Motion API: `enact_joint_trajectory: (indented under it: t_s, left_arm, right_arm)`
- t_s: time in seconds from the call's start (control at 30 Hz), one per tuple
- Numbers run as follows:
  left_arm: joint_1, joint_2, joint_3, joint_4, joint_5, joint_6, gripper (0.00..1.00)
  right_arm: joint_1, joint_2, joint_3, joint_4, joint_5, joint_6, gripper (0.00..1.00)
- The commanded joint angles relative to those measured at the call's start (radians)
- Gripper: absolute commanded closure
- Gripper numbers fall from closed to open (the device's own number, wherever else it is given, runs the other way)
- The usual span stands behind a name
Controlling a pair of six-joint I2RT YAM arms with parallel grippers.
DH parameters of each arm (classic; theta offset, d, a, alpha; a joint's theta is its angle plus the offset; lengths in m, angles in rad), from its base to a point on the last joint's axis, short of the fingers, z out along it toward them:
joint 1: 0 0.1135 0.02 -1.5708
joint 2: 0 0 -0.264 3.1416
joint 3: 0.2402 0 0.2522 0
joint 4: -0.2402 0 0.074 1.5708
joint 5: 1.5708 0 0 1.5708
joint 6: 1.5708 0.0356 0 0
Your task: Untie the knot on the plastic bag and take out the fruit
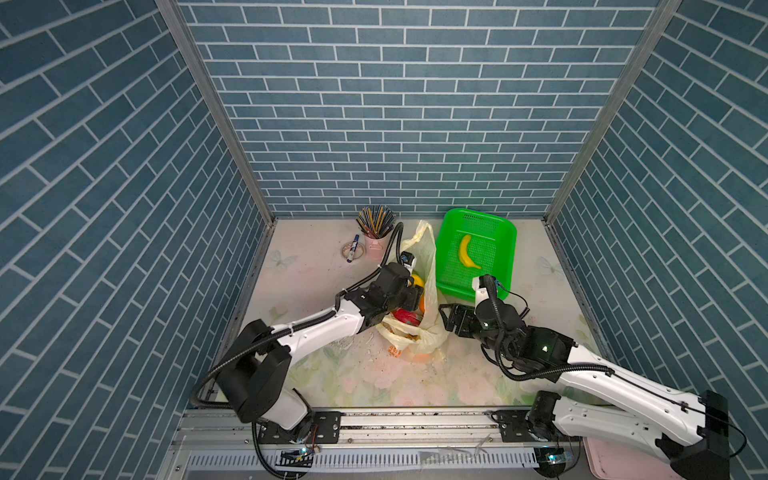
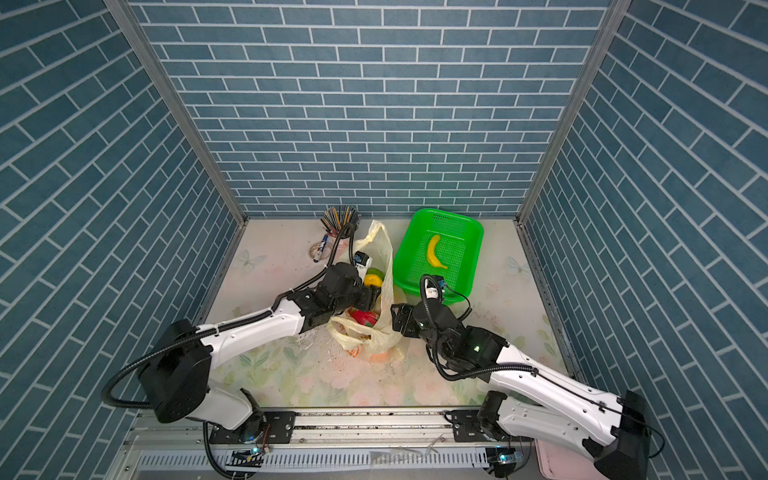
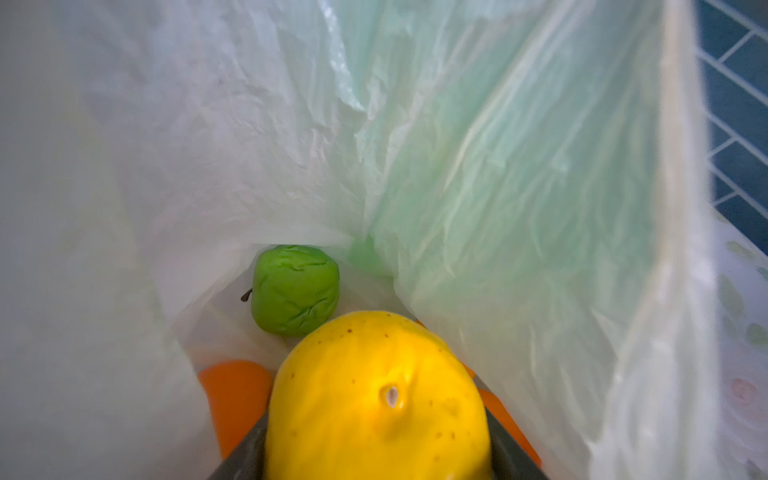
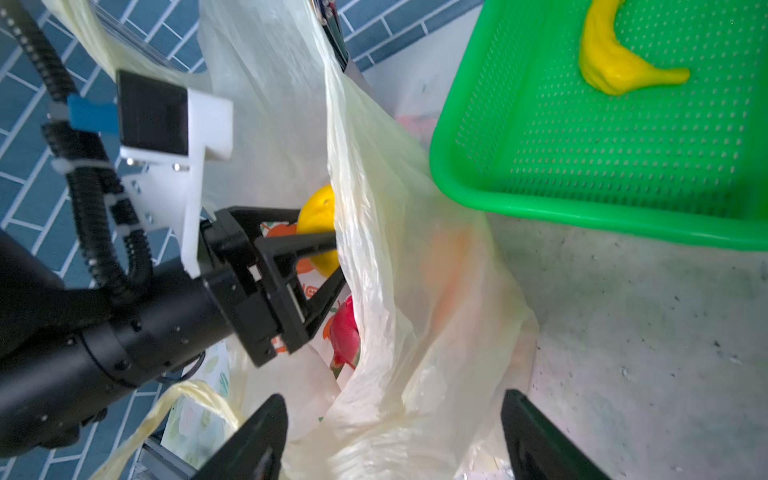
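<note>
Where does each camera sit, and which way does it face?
Both top views: overhead, looking down on the floral table; left arm, right arm show.
Left wrist: peers into thin pale yellow plastic bag; left tool grips round yellow fruit.
Right wrist: faces bag and bright green perforated basket; open right tool shows.
Shared: wrist views both show that fruit.

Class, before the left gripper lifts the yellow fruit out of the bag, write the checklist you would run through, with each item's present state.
1. Mouth of the plastic bag open: ok.
2. Hold of the left gripper on the yellow fruit: ok, fingers flank both sides.
3. Bag pinned by the right gripper: not ok; it is open, bag edge loose between its jaws.
4. Room in the green basket: ok, only a banana inside.
5. Film clear of the fruit's way out: cannot tell.
</note>
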Motion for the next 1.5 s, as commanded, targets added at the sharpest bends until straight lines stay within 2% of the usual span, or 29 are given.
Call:
enact_joint_trajectory:
  t_s: [0.0, 0.23, 0.57, 0.8, 0.93, 1.03, 1.1, 1.17, 1.3, 1.33, 1.37, 1.4, 1.43, 1.47]
  left_arm:
    - [-0.002, -0.104, -0.07, 0.088, 0.066, 0.038, 0.48]
    - [-0.005, -0.284, -0.144, 0.167, 0.153, 0.201, 0.49]
    - [-0.005, -0.406, -0.201, 0.368, 0.416, 0.37, 0.5]
    - [-0.035, -0.414, -0.213, 0.455, 0.543, 0.442, 0.5]
    - [-0.094, -0.403, -0.202, 0.454, 0.543, 0.519, 0.49]
    - [-0.126, -0.387, -0.195, 0.455, 0.524, 0.543, 0.49]
    - [-0.138, -0.378, -0.195, 0.462, 0.512, 0.537, 0.49]
    - [-0.144, -0.37, -0.194, 0.467, 0.502, 0.53, 0.49]
    - [-0.155, -0.355, -0.187, 0.462, 0.478, 0.523, 0.48]
    - [-0.158, -0.354, -0.187, 0.459, 0.47, 0.519, 0.44]
    - [-0.157, -0.354, -0.185, 0.454, 0.464, 0.515, 0.35]
    - [-0.157, -0.355, -0.182, 0.446, 0.458, 0.513, 0.21]
    - [-0.158, -0.358, -0.18, 0.44, 0.45, 0.51, 0.14]
    - [-0.159, -0.363, -0.179, 0.436, 0.436, 0.503, 0.13]
  right_arm:
    - [-0.024, -0.021, 0.029, 0.049, -0.046, -0.053, 0.14]
    - [-0.113, -0.04, 0.028, 0.106, -0.226, -0.06, 0.1]
    - [-0.2, -0.149, -0.022, 0.276, -0.555, -0.022, 0.06]
    - [-0.203, -0.173, -0.035, 0.361, -0.63, 0.003, 0.06]
    - [-0.203, -0.143, -0.034, 0.399, -0.662, 0.012, 0.07]
    - [-0.203, -0.129, -0.049, 0.448, -0.684, 0.029, 0.16]
    - [-0.203, -0.13, -0.068, 0.483, -0.694, 0.042, 0.3]
    - [-0.204, -0.134, -0.078, 0.489, -0.691, 0.05, 0.4]
    - [-0.203, -0.143, -0.091, 0.485, -0.683, 0.054, 0.5]
    - [-0.204, -0.143, -0.089, 0.48, -0.68, 0.052, 0.51]
    - [-0.204, -0.145, -0.085, 0.47, -0.67, 0.045, 0.52]
    - [-0.205, -0.147, -0.081, 0.461, -0.655, 0.033, 0.52]
    - [-0.209, -0.149, -0.076, 0.451, -0.639, 0.021, 0.52]
    - [-0.215, -0.148, -0.068, 0.442, -0.619, 0.005, 0.52]
